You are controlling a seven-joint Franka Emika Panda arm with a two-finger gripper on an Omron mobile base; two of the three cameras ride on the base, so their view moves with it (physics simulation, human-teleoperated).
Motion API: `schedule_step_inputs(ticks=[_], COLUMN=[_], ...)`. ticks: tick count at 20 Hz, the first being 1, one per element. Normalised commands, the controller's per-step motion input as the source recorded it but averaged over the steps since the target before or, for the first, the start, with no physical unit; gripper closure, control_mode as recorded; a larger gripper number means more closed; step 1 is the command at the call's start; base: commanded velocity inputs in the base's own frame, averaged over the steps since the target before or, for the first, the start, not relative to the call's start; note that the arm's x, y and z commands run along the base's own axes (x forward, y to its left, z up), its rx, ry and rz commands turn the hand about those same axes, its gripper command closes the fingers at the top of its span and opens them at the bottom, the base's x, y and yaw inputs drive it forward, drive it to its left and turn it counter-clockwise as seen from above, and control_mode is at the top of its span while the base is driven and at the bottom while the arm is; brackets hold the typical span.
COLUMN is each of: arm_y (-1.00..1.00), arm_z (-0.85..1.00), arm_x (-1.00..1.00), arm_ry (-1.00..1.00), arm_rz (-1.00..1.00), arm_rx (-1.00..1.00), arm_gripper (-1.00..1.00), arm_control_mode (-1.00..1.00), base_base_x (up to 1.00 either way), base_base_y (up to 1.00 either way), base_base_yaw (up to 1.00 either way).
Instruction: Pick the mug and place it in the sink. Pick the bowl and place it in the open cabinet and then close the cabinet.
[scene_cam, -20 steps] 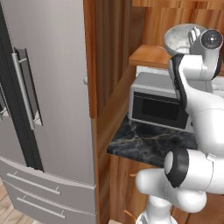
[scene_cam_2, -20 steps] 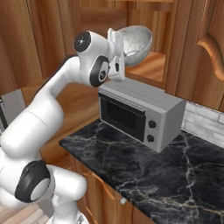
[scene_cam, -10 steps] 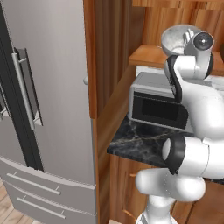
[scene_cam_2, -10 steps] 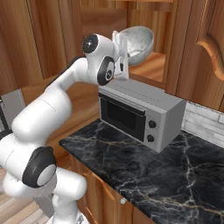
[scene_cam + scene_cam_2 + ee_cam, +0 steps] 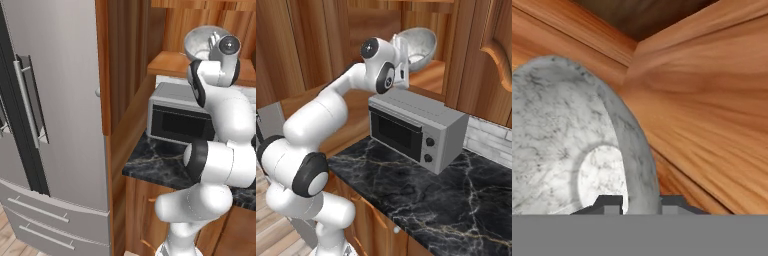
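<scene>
The gripper point(image 5: 641, 202) is pinching the rim of the bowl point(image 5: 577, 145), one dark fingertip lying inside the wall and one outside, and is holding the pale, marbled vessel tipped on edge, high above the microwave point(image 5: 416, 125), at the mouth of the open cabinet point(image 5: 712, 90). From the right base view the bowl point(image 5: 418, 46) is hanging with its hollow turned toward the arm, just over the cabinet's wooden shelf point(image 5: 428, 75); from the left base view the bowl point(image 5: 200, 42) is showing beside the wrist, above the same shelf point(image 5: 170, 62). The bowl is looking stiff and stone-like, probably weighty for a rim hold and smooth enough to pivot between the fingers, so a thin-wall pinch like this one is likely calling for slow travel and a gentle set-down to avoid chipping. The hand view is showing the cabinet's side panel running close along the bowl's right, with the interior opening ahead and a dark ceiling overhead; room is looking fair in depth, tighter sideways. The microwave's top is lying near below the wrist, and the black marble counter point(image 5: 456, 200) is sitting well under that.
</scene>
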Motion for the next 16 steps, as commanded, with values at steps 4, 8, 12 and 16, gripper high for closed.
schedule_step_inputs(ticks=[4,8,12,16], arm_y=[-0.03,-0.11,-0.16,-0.06], arm_z=[-0.43,-0.09,0.26,0.66], arm_x=[0.00,0.00,0.00,-0.02], arm_ry=[0.06,0.00,-0.04,-0.20], arm_rz=[-0.05,-0.02,-0.01,0.00], arm_rx=[0.07,0.04,0.00,0.00], arm_gripper=[-1.00,-1.00,-1.00,-1.00], arm_control_mode=[-1.00,-1.00,-1.00,-1.00], base_base_x=[0.00,0.00,0.00,0.00], base_base_y=[0.00,0.00,0.00,0.00], base_base_yaw=[0.00,0.00,0.00,0.00])
